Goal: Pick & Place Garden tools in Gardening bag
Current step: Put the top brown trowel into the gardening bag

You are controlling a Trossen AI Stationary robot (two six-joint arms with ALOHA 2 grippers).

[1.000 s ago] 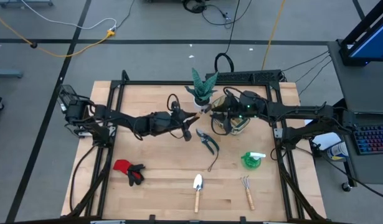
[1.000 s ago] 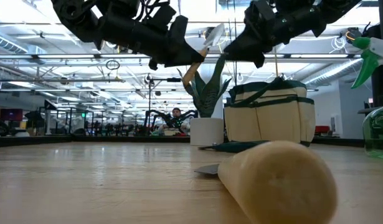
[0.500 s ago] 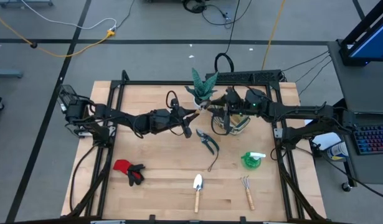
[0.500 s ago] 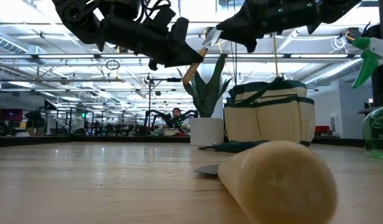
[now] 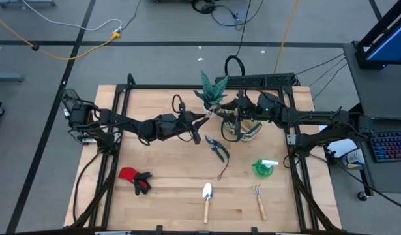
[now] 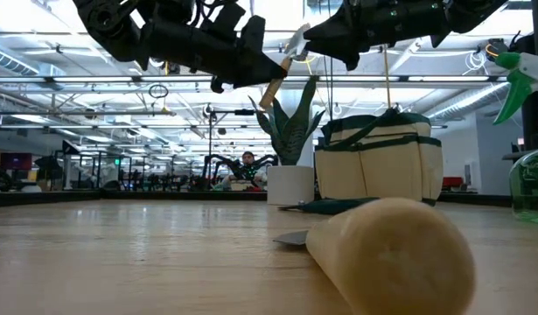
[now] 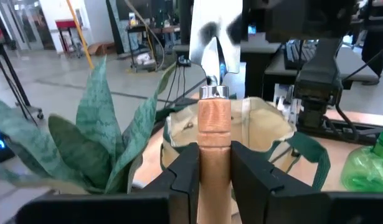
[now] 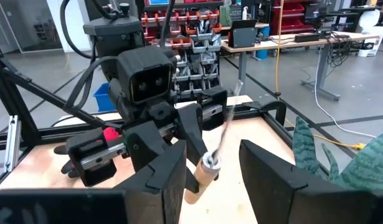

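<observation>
Above the middle of the counter (image 5: 161, 189), the left gripper (image 5: 201, 119) is clamping the wooden handle of a trowel (image 7: 213, 118), its metal blade angling up toward the right gripper (image 5: 221, 112). The right gripper's fingers (image 8: 269, 177) are standing apart on either side of the blade, not closing on it. Both grippers are hanging just beside the snake plant (image 5: 213, 90) in its white pot (image 6: 290, 185), with the gardening bag (image 5: 247, 130) sitting right at the plant's 4 o'clock. The pruning shears (image 5: 218, 149) are lying at the bag's 8 o'clock, the green spray bottle (image 5: 265, 167) at its 5 o'clock. Along the counter's near edge, a second trowel (image 5: 207, 200) and a hand rake (image 5: 259, 201) are resting side by side, and the red-and-black gloves (image 5: 135, 178) are lying well apart at their 9 o'clock.
</observation>
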